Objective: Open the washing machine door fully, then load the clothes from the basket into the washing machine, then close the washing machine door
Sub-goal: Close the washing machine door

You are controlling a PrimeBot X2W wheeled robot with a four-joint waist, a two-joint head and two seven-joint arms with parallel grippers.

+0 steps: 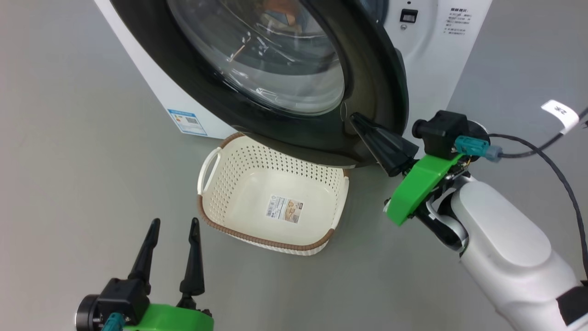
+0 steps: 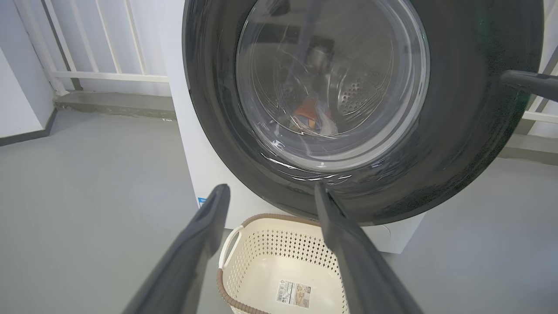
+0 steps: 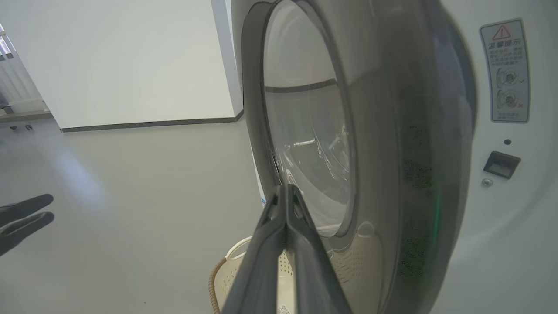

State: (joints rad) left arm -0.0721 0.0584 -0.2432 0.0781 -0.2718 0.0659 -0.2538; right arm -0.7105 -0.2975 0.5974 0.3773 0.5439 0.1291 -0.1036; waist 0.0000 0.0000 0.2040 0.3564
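Black and pressed tight together, the two fingers of the right gripper (image 1: 357, 119) form a single wedge whose tip lies against the lower right of the washing machine door (image 1: 372, 69), on the glossy rim just outside the glass bowl. In the right wrist view the closed fingers (image 3: 285, 192) point at that same inner edge of the rim, and the door (image 3: 392, 131) is seen nearly edge-on, standing out from the white front of the washing machine (image 3: 514, 218), whose latch slot (image 3: 501, 163) shows beyond the door's edge. The right gripper holds nothing.

Low at the left, the left gripper (image 1: 175, 223) hangs over the grey floor (image 1: 69, 161) with its fingers spread wide and nothing between them, near the basket (image 1: 257, 184) but apart from it. The basket sits on the floor just in front of the machine, partly under the door's lower rim, its label sticker (image 1: 285, 209) showing on the bare bottom.

Through the glass in the left wrist view, the clothes (image 2: 307, 117) lie low in the steel drum, an orange and pale blue bundle. A blue energy sticker (image 1: 187, 122) sits low on the machine's side.
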